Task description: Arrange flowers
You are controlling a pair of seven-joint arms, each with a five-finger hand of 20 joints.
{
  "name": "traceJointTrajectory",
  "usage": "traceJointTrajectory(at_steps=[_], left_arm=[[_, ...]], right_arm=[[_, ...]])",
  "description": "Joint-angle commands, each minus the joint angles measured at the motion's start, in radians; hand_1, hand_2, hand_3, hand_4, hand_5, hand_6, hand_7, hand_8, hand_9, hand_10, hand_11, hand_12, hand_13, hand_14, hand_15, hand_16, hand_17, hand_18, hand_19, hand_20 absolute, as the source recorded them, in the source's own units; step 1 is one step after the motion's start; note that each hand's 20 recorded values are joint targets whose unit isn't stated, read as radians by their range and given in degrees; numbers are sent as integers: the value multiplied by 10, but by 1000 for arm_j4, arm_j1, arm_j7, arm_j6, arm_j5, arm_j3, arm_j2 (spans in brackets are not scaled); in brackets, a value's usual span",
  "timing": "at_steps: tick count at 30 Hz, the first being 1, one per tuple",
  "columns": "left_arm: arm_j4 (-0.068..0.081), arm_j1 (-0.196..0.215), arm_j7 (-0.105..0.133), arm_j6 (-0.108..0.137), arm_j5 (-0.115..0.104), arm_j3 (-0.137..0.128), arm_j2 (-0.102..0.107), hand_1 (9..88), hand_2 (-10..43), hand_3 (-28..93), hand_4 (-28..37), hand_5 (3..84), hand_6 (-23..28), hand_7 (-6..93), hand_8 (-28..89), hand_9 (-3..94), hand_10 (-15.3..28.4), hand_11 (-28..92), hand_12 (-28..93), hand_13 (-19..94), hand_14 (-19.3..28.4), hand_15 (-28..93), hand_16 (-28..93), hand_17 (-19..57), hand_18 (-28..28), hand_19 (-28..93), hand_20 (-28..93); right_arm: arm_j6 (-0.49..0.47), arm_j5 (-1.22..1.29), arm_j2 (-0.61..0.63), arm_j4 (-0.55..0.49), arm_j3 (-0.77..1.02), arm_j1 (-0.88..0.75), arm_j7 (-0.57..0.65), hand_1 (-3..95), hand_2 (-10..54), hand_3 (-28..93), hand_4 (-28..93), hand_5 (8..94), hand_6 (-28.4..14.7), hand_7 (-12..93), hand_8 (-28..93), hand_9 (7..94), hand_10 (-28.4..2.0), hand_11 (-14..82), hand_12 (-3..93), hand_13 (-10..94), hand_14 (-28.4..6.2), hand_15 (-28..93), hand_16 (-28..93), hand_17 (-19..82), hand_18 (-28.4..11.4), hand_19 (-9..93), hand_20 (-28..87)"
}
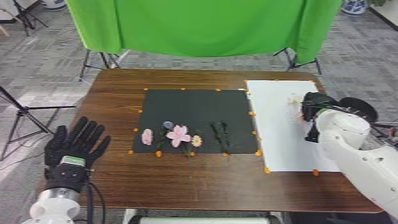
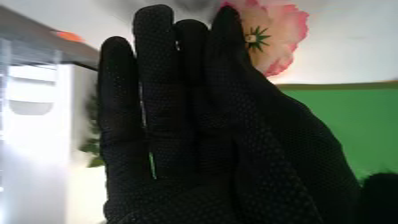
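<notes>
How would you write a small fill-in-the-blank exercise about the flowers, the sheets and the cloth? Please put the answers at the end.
The sheet under the large pink flower is coloured ____. The other sheet, below the right hand, is coloured ____. The cloth behind the table is coloured ____. In the head view, the small yellow-centred flower lies to the ____ of the large pink flower.
Missing words: black; white; green; right.
</notes>
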Motion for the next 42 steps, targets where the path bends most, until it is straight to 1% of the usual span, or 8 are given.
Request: traceJointTrajectory(at_steps=[1, 8, 18, 21, 28, 35, 38, 42], left_arm=[[-4, 9, -21, -5, 13, -11, -18, 284, 164, 710, -283, 419, 94, 170, -95, 383, 160, 229, 131, 281, 157, 399, -64, -78, 154, 411, 105], [-7, 28, -22, 3, 7, -28, -20, 284, 164, 710, -283, 419, 94, 170, -95, 383, 160, 229, 131, 281, 157, 399, -64, -78, 154, 411, 105], [24, -75, -91, 4, 42, 19, -23, 284, 164, 710, -283, 419, 94, 170, -95, 383, 160, 229, 131, 281, 157, 399, -64, -78, 154, 411, 105], [25, -82, -93, 0, 44, 19, -21, 284, 164, 710, -283, 419, 94, 170, -95, 383, 160, 229, 131, 281, 157, 399, -64, -78, 154, 411, 105], [19, -60, -62, 2, 33, 0, -19, 284, 164, 710, -283, 419, 94, 170, -95, 383, 160, 229, 131, 281, 157, 399, -64, -78, 154, 411, 105], [19, -44, -66, -5, 47, -4, -20, 284, 164, 710, -283, 419, 94, 170, -95, 383, 160, 229, 131, 281, 157, 399, -64, -78, 154, 411, 105], [19, -44, -71, -11, 28, 5, -27, 284, 164, 710, -283, 419, 94, 170, -95, 383, 160, 229, 131, 281, 157, 399, -64, -78, 154, 411, 105], [17, -41, -67, -5, 28, 7, -26, 284, 164, 710, -283, 419, 94, 170, -95, 383, 160, 229, 131, 281, 157, 399, -64, -78, 154, 411, 105]], right_arm=[[172, -108, -25, -208, -75, 8, -76, 602, 38, 551, -283, 716, 20, 216, -11, 779, -84, 114, 221, 702, -85, 261, 210, 318, -166, 614, 249], [108, -138, -188, -257, -156, 48, -134, 580, 28, 595, -283, 725, 12, 202, -13, 768, -99, 116, 210, 703, -87, 271, 215, 317, -171, 623, 249], [17, -165, -325, -171, -262, 47, -158, 564, 24, 619, -283, 724, 12, 204, -16, 755, -104, 123, 196, 696, -89, 277, 211, 312, -175, 625, 245], [8, -182, -325, -158, -265, 43, -144, 561, 20, 628, -283, 723, 12, 204, -17, 753, -104, 125, 192, 697, -89, 278, 210, 312, -176, 626, 245], [15, -189, -307, -148, -250, 38, -109, 566, 15, 628, -283, 719, 12, 205, -20, 750, -104, 123, 192, 694, -89, 280, 208, 312, -177, 629, 243], [36, -179, -310, -174, -203, 14, -86, 570, 16, 623, -283, 719, 10, 204, -21, 750, -104, 120, 196, 696, -90, 282, 211, 312, -182, 645, 248], [20, -181, -311, -181, -201, 14, -84, 567, 15, 627, -283, 719, 9, 203, -21, 749, -105, 120, 195, 696, -91, 282, 210, 313, -183, 649, 249], [-14, -191, -306, -182, -198, 14, -78, 565, 14, 630, -283, 719, 8, 201, -22, 747, -105, 120, 194, 695, -92, 284, 208, 313, -184, 651, 248]])
